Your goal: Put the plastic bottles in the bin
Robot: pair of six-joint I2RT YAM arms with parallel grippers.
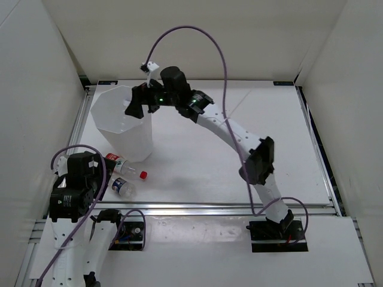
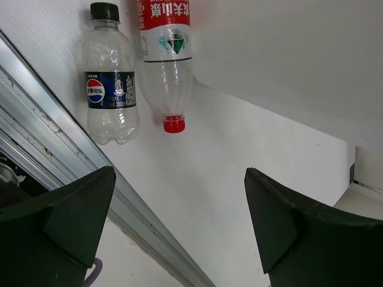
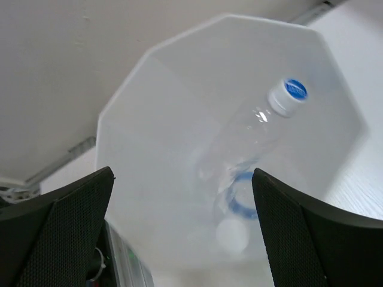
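The white faceted bin (image 1: 114, 122) stands at the back left of the table. My right gripper (image 1: 142, 103) hovers over its mouth, open (image 3: 182, 203), with nothing between the fingers. Inside the bin (image 3: 155, 119) a clear bottle with a blue-and-white cap (image 3: 254, 134) leans on the wall. Beside it is a blurred bottle with a blue band (image 3: 239, 200). Two more plastic bottles lie on the table in front of the bin: a red-labelled one with a red cap (image 2: 167, 66) (image 1: 128, 168) and a dark-capped one with a blue label (image 2: 111, 84) (image 1: 122, 187). My left gripper (image 2: 179, 203) is open, short of both.
An aluminium rail (image 2: 66, 155) runs along the table's near edge under my left gripper. White walls (image 1: 36, 72) enclose the table on the left, back and right. The right arm's purple cable (image 1: 203, 36) arcs above the back of the table.
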